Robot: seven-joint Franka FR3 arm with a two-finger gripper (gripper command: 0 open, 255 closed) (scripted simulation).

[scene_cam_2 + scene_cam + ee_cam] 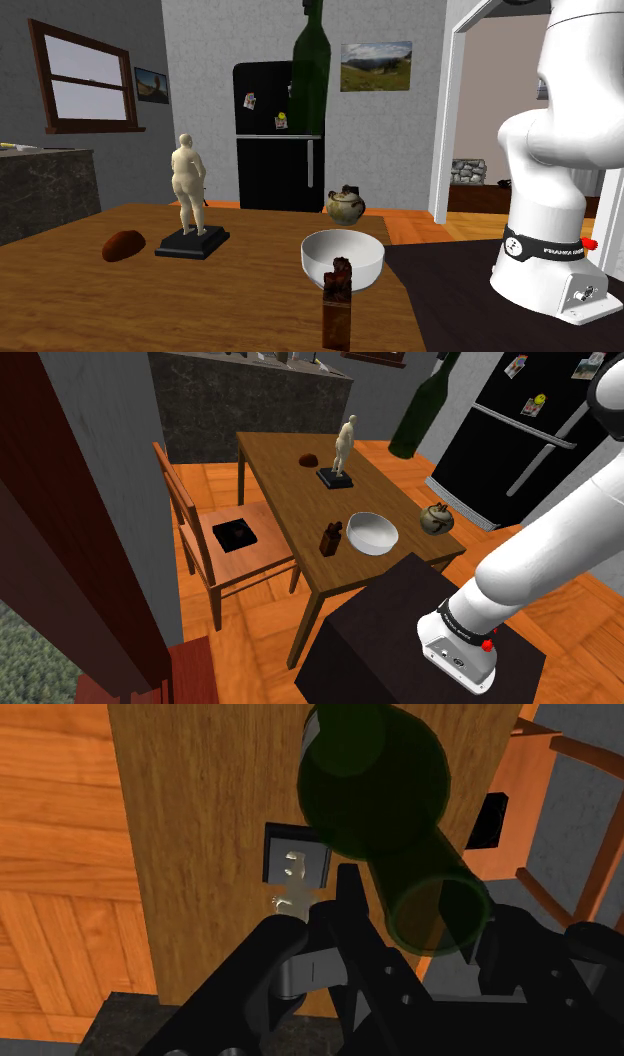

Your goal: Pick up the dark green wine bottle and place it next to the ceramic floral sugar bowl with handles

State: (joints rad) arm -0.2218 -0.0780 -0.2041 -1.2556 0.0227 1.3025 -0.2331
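Wine bottle (pixel 424 404), dark green, hanging high over surface (pixel 285 462); we are seeing hand (pixel 425 924) clasping it at neck. Under it in wrist view, statuette (pixel 293 864) standing mid-surface. Sugar bowl (pixel 436 518) sitting at surface's edge nearest fridge (pixel 530 442), white bowl (pixel 372 532) lying near it.

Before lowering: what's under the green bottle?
Below the bottle: the wooden table, with the figurine on its dark base alongside. What lies directly beneath is covered.
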